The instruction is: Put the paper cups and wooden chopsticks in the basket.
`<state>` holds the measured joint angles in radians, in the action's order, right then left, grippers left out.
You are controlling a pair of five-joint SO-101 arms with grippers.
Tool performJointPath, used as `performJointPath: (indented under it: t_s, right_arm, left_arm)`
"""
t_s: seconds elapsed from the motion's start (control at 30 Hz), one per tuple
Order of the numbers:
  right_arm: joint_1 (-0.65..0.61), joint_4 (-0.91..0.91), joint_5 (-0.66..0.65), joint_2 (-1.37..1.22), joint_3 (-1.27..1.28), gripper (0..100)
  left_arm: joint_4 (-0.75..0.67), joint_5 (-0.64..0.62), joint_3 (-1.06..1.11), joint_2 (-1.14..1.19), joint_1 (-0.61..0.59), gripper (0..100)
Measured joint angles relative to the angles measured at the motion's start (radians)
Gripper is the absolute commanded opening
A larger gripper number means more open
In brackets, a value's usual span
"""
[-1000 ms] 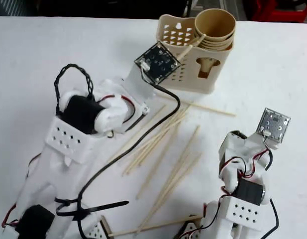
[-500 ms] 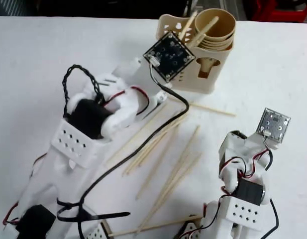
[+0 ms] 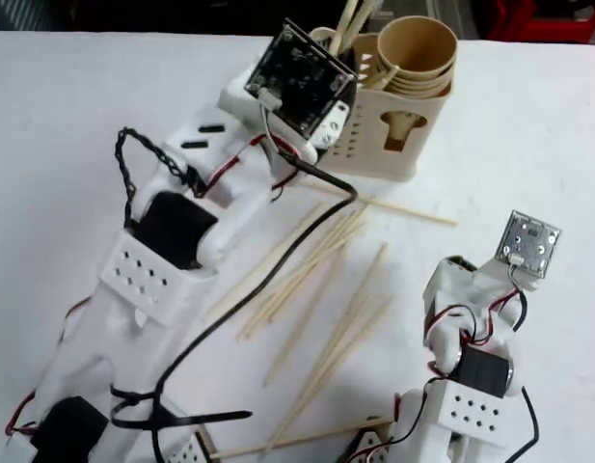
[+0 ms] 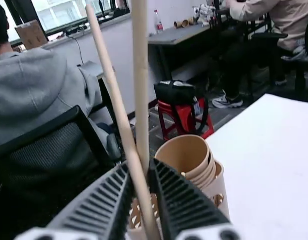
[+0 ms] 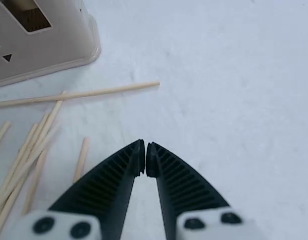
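Note:
My left gripper [image 4: 142,182] is shut on two wooden chopsticks [image 4: 139,90], held upright over the cream basket [image 3: 403,145]. From above, those chopsticks [image 3: 350,21] rise beside the stacked paper cups [image 3: 417,50] that sit inside the basket. The cups [image 4: 186,160] also show just past the left jaws. Several more chopsticks [image 3: 311,280] lie scattered on the white table between the arms. My right gripper [image 5: 145,155] is shut with nothing in it, low over the table near a single chopstick [image 5: 79,94] and the basket's corner [image 5: 44,45].
A black cable [image 3: 229,318] runs along the left arm over the loose chopsticks. One chopstick [image 3: 297,439] lies near the front edge by the arm bases. A person in a grey hoodie [image 4: 39,90] sits behind the table.
The left arm has lifted and swung toward the basket, tipping its held chopsticks from slanted to upright above it. The right arm has stayed still.

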<state>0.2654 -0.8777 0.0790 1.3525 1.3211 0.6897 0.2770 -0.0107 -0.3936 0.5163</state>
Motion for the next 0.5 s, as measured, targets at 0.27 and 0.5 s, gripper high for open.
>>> performJointPath:
  t_s: [0.27, 0.5]
  right_arm:
    - [0.000, 0.000, 0.000, 0.000, 0.000, 2.1]
    - [0.000, 0.000, 0.000, 0.000, 0.000, 2.1]
  left_arm:
    - [-0.221, -0.069, 0.000, 0.143, 0.000, 2]
    - [-0.448, -0.121, 0.000, 0.265, -0.015, 2]
